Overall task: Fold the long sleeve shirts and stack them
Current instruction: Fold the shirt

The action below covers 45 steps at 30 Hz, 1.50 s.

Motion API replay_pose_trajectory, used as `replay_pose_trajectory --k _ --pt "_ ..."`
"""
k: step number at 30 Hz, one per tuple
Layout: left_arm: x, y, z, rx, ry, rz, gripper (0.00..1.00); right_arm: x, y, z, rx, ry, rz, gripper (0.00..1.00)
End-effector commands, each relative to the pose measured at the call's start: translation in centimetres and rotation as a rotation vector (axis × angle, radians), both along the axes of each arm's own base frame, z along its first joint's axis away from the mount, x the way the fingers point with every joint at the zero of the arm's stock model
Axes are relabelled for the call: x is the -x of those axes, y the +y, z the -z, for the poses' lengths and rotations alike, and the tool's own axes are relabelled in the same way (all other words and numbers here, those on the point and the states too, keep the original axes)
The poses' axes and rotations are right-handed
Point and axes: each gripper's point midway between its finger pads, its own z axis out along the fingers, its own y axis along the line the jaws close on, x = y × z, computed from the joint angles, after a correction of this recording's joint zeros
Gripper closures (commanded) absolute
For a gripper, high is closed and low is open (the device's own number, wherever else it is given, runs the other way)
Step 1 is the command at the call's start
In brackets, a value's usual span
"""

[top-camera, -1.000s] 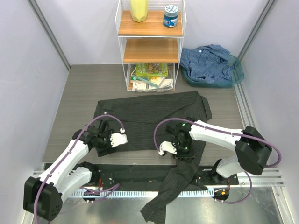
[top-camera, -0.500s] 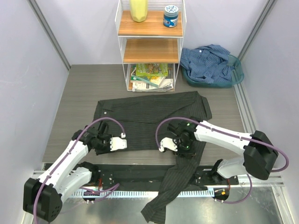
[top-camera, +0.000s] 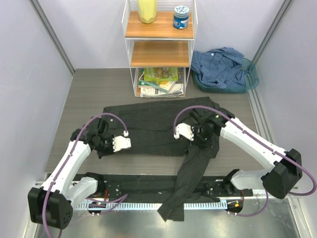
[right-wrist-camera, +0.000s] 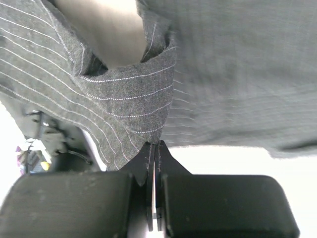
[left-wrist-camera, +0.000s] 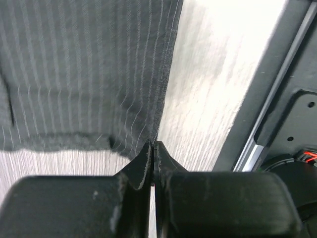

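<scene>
A dark charcoal pinstriped long sleeve shirt (top-camera: 153, 124) lies spread across the table, and one sleeve (top-camera: 188, 178) trails over the near edge. My left gripper (top-camera: 102, 145) is shut on the shirt's near left hem corner (left-wrist-camera: 148, 124), which the left wrist view shows pinched between its fingertips (left-wrist-camera: 143, 158). My right gripper (top-camera: 199, 135) is shut on a bunched fold of the same shirt (right-wrist-camera: 133, 109) near the base of that sleeve. A blue long sleeve shirt (top-camera: 220, 64) lies crumpled in the teal basket (top-camera: 251, 78) at the back right.
A white wire shelf (top-camera: 159, 47) stands at the back centre with a yellow container (top-camera: 147, 10), a blue-lidded jar (top-camera: 181, 16) and magazines (top-camera: 159, 82) on it. A black rail (top-camera: 143, 184) runs along the table's near edge.
The left gripper has closed on the hem. The right arm has moved away from the near edge, drawing the shirt's near hem up and back, and the hanging sleeve has been dragged further onto the table.
</scene>
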Motion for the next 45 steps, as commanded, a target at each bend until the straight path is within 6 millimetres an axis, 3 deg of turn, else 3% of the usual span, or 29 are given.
replay_pose_trajectory --k 1,7,12,19,24,32,37,45 --pt "-2.1 -0.1 -1.6 0.063 -0.017 -0.046 1.00 -3.2 -0.6 -2.7 0.023 -0.084 -0.034 0.99" --pt "-6.9 0.1 -3.3 0.079 -0.103 -0.103 1.00 -8.2 0.1 -5.8 0.039 -0.178 -0.073 0.99" --pt "-10.0 0.5 -2.7 0.057 -0.102 -0.125 1.00 -13.5 0.4 -6.7 0.057 -0.214 -0.061 0.99" --pt "-12.5 1.6 -0.7 0.013 -0.078 -0.132 1.00 -17.4 0.9 -4.1 0.113 -0.179 -0.080 0.99" --pt "-13.1 2.0 0.4 0.010 -0.057 -0.145 1.00 -20.1 1.4 -3.1 0.110 -0.196 -0.065 0.99" --pt "-14.0 2.0 1.5 0.020 -0.047 -0.191 1.00 -22.6 2.4 -1.5 0.109 -0.226 -0.070 0.99" --pt "-14.0 2.2 1.7 0.017 -0.041 -0.218 1.00 -23.0 2.7 -0.9 0.100 -0.228 -0.052 0.99" --pt "-12.8 2.1 1.8 0.021 -0.039 -0.211 1.00 -23.2 3.5 -3.3 0.044 -0.291 -0.035 0.99"
